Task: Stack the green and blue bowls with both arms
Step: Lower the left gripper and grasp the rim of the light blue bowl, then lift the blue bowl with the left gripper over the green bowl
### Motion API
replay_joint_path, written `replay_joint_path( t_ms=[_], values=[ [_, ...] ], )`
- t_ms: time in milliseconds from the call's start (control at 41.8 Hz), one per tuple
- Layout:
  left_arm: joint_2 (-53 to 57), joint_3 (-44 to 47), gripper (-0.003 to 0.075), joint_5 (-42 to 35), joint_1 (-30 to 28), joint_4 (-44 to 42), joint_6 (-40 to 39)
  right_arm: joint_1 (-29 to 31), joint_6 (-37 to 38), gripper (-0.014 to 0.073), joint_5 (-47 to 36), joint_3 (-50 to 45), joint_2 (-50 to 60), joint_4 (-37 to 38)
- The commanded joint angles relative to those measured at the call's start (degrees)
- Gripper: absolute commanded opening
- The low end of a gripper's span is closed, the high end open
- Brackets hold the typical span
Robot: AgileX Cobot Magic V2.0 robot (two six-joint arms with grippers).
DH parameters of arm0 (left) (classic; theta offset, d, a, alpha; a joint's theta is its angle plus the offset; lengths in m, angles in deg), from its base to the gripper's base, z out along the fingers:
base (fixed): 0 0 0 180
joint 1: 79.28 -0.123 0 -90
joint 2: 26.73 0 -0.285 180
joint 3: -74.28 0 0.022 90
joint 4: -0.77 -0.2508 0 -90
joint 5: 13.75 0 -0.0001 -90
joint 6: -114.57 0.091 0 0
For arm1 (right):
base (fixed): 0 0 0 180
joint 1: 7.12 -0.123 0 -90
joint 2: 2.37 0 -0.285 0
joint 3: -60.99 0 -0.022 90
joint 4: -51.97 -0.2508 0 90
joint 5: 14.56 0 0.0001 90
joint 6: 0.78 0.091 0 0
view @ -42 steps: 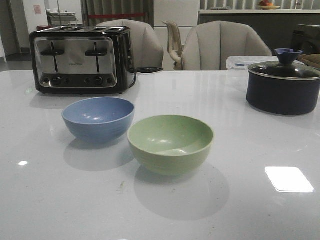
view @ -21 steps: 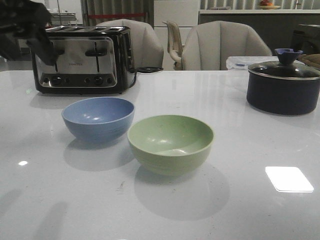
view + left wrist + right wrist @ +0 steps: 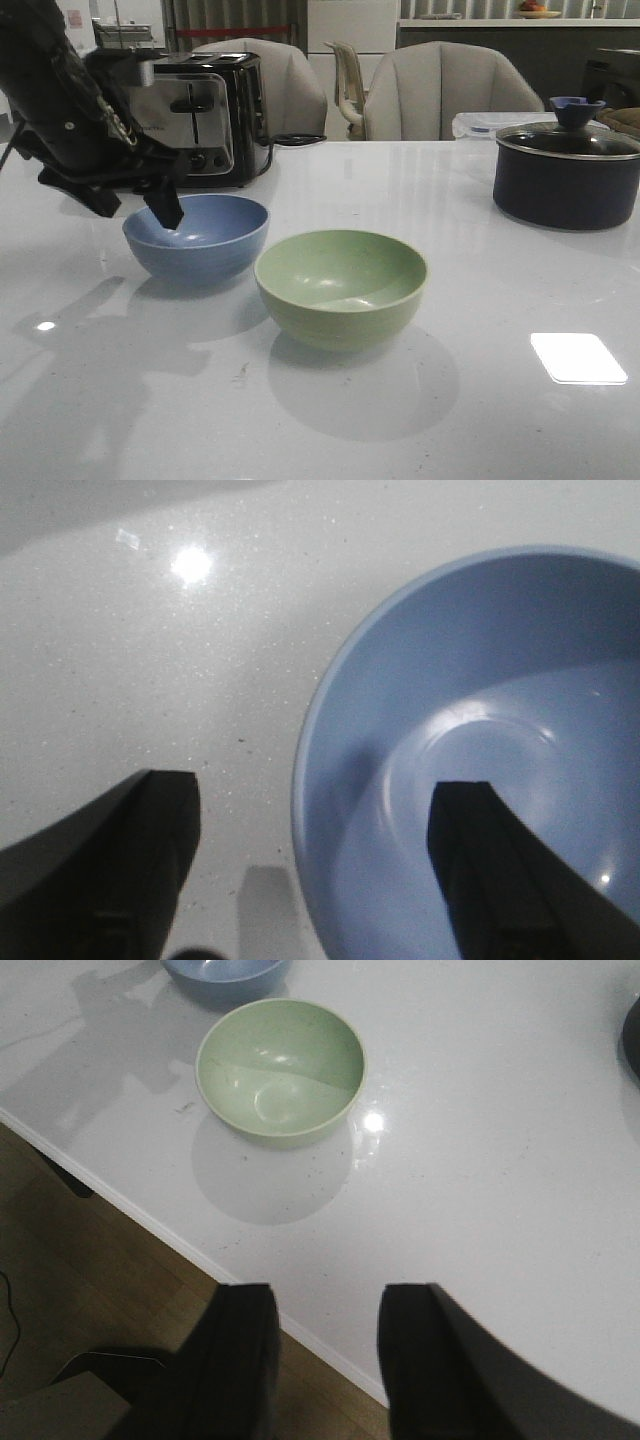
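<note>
The blue bowl [image 3: 196,237] sits upright on the white table [image 3: 480,300], and the left claw [image 3: 135,205] hangs over its near-left rim with its jaws spread wide. From the left wrist view, one finger [image 3: 505,865] is inside the blue bowl [image 3: 480,750], above the bowl's floor, and the other finger [image 3: 120,865] is outside it over bare table [image 3: 150,660], so the rim lies between the two; whether either finger touches the bowl cannot be told. The green bowl [image 3: 341,287] stands upright just beside the blue one, on the side away from the left claw and a little nearer the table's front edge; the two bowls look close but apart. The right claw [image 3: 320,1360] is not seen in the front view; in its own wrist view its fingers are parted with nothing between them, held back over the table's front edge, with the green bowl [image 3: 281,1067] well ahead of it and a sliver of the blue bowl [image 3: 225,970] beyond that. Behind the left claw, a toaster [image 3: 195,115] stands at the back of the table. Far off to the other side of the bowls sits a dark pot [image 3: 567,172] with its lid on.
</note>
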Motion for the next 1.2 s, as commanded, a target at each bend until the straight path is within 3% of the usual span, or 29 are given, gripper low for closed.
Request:
replay_joint_path(
  t_ms=[0,72,263,431,694,838,1173],
  values=[
    [1.32,-2.08,0.0526,-4.34,0.5,0.31,0.2,0.11,-0.66,0.0379,-3.33,1.41,0.13,-0.09],
    [0.83,-2.08,0.0478,-4.37,0.5,0.31,0.2,0.11,-0.66,0.0379,-3.33,1.41,0.13,-0.09],
    [0.72,-2.08,0.0239,-4.37,0.5,0.31,0.2,0.11,-0.66,0.0379,-3.33,1.41,0.13,-0.09],
    [0.72,-2.87,0.0096,-2.99,0.37,-0.62,0.2,0.11,-0.66,0.0379,-3.33,1.41,0.13,-0.09],
    [3.89,-10.72,0.0102,10.47,-1.44,-3.06,0.2,0.11,-0.66,0.0379,-3.33,1.41,0.13,-0.09],
    [8.24,-13.14,0.0102,13.31,-1.11,-2.28,0.2,0.11,-0.66,0.0379,-3.33,1.41,0.13,-0.09],
    [17.07,-13.14,0.0101,19.52,8.0,0.21,0.47,0.11,-0.66,0.0379,-3.33,1.41,0.13,-0.09]
  ],
)
